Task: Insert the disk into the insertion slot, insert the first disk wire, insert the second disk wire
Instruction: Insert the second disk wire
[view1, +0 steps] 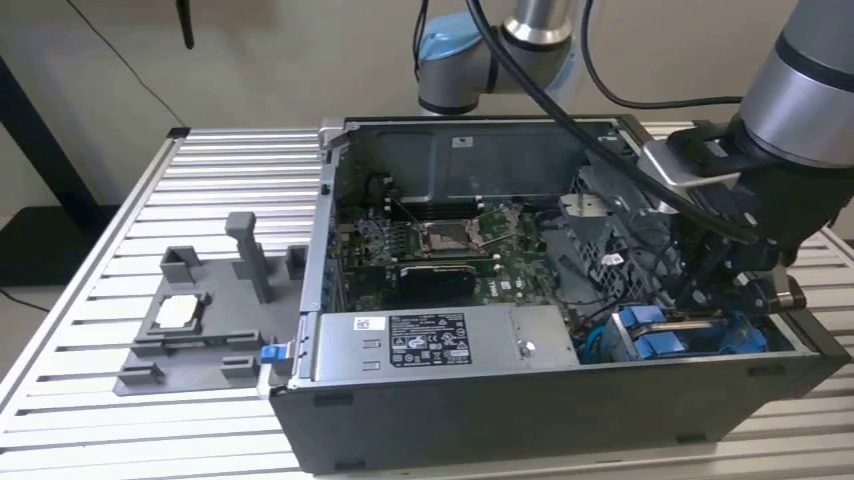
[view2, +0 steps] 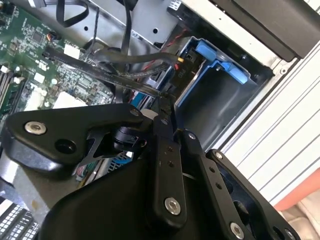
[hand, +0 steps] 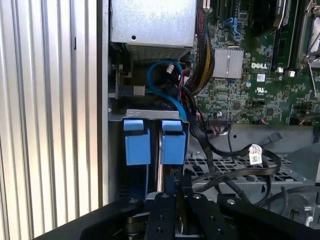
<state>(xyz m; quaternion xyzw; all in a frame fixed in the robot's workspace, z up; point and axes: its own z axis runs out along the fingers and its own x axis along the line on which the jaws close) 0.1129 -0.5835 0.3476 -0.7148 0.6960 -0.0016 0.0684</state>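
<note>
The insertion slot (hand: 150, 116) is a grey metal cage in the case corner, also seen in the exterior view (view1: 667, 335). Two blue tab ends (hand: 136, 142) (hand: 173, 142) stand side by side in it. The disk's silver body is hidden, and I cannot tell which tab belongs to its carrier. My gripper (hand: 172, 182) hangs just above the cage, beside the blue tabs, and is low inside the case in the exterior view (view1: 721, 315). Its fingers meet at the tip (view2: 162, 102), shut on the end of a black flat disk wire (view2: 100, 70), which trails back over the board.
The grey power-supply box (view1: 427, 345) lies along the case front. The motherboard (view1: 454, 245) fills the case floor. Loose black cables (hand: 235, 172) cross a perforated bracket (hand: 240, 162) next to the cage. A grey fixture (view1: 187, 320) stands on the slatted table (view1: 134, 200), at the exterior view's left.
</note>
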